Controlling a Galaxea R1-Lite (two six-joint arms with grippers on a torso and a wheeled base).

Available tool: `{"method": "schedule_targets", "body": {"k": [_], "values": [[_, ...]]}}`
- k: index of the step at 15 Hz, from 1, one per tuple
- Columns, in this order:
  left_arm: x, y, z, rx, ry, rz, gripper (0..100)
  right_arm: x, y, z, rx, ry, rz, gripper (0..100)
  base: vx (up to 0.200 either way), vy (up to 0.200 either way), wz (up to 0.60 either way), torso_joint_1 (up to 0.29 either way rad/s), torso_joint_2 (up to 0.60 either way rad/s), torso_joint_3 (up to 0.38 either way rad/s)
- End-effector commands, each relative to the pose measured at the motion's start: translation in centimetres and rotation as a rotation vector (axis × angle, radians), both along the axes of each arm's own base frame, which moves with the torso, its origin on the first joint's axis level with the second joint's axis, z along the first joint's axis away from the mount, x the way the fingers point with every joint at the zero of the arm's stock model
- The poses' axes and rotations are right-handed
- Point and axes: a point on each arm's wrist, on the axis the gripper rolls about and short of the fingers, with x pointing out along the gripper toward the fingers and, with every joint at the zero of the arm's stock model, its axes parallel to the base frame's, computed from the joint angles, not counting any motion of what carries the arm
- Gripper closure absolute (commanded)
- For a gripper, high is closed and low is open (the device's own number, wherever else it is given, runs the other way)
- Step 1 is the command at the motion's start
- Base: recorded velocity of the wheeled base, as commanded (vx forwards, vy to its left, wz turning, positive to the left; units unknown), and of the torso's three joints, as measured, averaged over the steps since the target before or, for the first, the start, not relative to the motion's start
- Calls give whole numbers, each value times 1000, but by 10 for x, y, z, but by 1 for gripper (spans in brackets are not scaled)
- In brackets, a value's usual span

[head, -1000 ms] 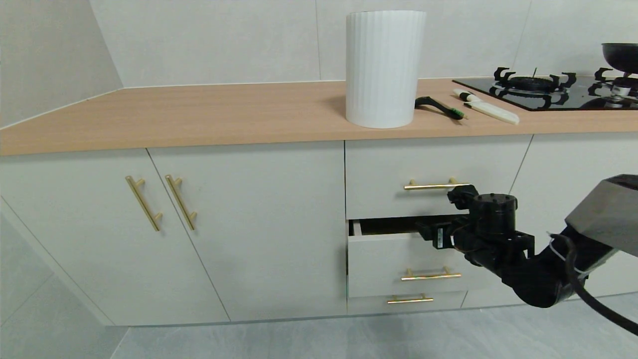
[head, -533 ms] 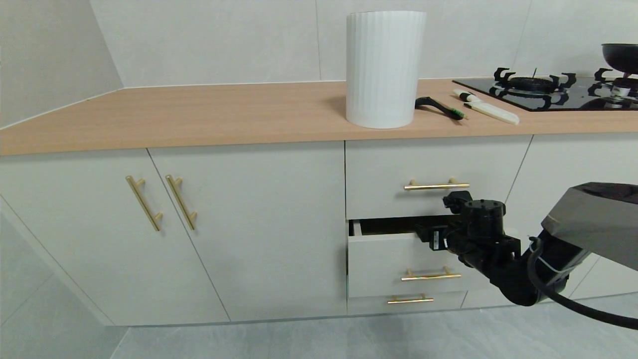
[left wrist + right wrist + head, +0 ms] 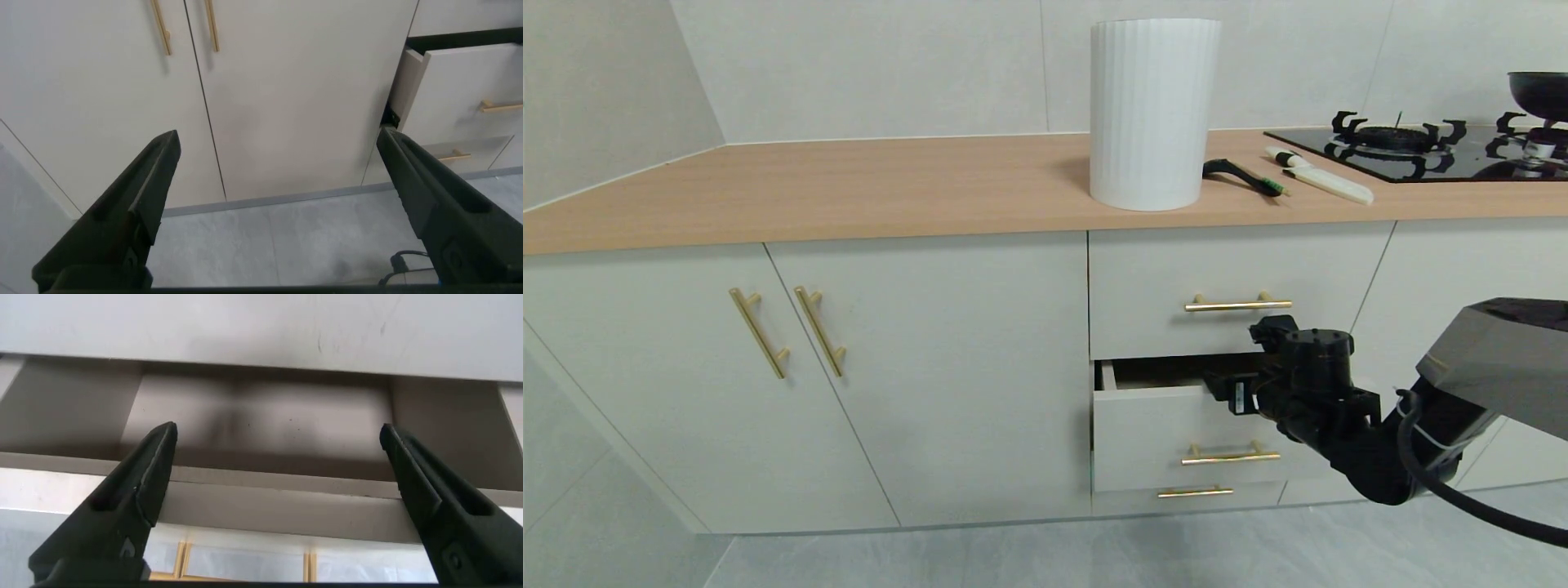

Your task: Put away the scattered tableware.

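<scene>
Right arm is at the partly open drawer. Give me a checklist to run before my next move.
1. Is the middle drawer open wide enough to load: not ok, only a narrow gap shows.
2. Is the right gripper open and empty: ok.
3. Does the right gripper face the drawer gap: ok.
4. Is the left gripper open, empty and off by the cabinet doors: ok.
5. Is there free room inside the drawer: ok, the part that shows is empty.
6. Is the tableware put away: not ok, the black-handled utensil and the white knife lie on the countertop.
</scene>
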Motion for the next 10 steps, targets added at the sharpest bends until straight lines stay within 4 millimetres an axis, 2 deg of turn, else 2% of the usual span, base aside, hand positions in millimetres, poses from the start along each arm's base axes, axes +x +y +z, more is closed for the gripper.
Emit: {"method": "schedule_targets", "body": {"k": [1, 10], "values": [[0, 0, 0, 0, 0, 0, 0, -4, -1, 6, -3, 12, 2, 0, 0, 0, 0, 0, 0, 0], [0, 0, 0, 0, 2, 0, 0, -32, -5, 20, -64, 209, 30, 0, 0, 0, 0, 0, 0, 0]]}}
